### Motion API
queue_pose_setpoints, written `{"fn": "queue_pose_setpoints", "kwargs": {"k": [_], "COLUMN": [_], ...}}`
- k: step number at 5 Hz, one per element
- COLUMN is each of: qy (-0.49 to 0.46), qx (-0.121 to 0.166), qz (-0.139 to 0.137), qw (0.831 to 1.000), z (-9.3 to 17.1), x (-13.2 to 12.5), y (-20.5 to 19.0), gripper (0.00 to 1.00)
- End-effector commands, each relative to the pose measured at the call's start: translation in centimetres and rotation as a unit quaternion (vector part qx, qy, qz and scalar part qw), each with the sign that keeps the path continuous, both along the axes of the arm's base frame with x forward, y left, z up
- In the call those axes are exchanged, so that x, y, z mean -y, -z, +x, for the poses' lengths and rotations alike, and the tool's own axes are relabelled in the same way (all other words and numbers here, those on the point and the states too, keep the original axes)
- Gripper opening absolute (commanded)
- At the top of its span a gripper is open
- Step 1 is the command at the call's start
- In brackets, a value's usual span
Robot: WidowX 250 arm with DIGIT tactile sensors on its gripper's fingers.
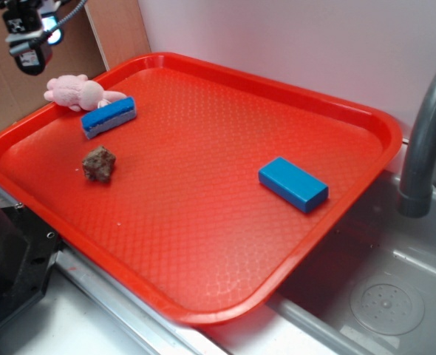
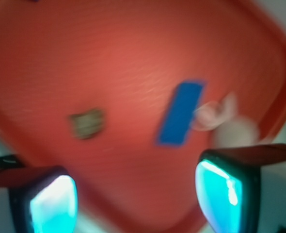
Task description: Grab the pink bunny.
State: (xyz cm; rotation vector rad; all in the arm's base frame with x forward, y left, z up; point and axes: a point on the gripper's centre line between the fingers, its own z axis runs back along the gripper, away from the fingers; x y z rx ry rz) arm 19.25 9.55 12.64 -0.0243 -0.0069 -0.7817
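Gripper (image 2: 138,194) fills wrist view's foreground, fingers (image 2: 53,206) spread wide, nothing between them. Gripper sits high, above tray's (image 1: 203,310) far-left corner. Below it, pink bunny (image 1: 76,92) lies on tray near far-left rim, ears touching blue block (image 1: 109,117). Brown chunk (image 1: 98,163) sits just in front, apart from both. Second blue block (image 1: 293,183) lies well right. Grey faucet (image 1: 425,140) beyond tray, far right. Wrist view blurred.

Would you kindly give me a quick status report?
Pincer open, empty, above tray's corner. Pink bunny untouched, against blue block. Nothing in between.
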Motion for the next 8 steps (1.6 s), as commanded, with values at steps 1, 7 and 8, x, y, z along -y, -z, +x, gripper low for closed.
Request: {"fn": "queue_pose_setpoints", "kwargs": {"k": [1, 7, 8], "qy": [0.096, 0.126, 0.131], "qx": [0.056, 0.063, 0.05], "qz": [0.028, 0.048, 0.046], "qw": [0.993, 0.989, 0.989], "z": [1.6, 5.7, 5.9], "x": [-2.7, -4.6, -5.0], "y": [0.7, 8.0, 10.5], "gripper": [1.0, 1.0, 1.0]}}
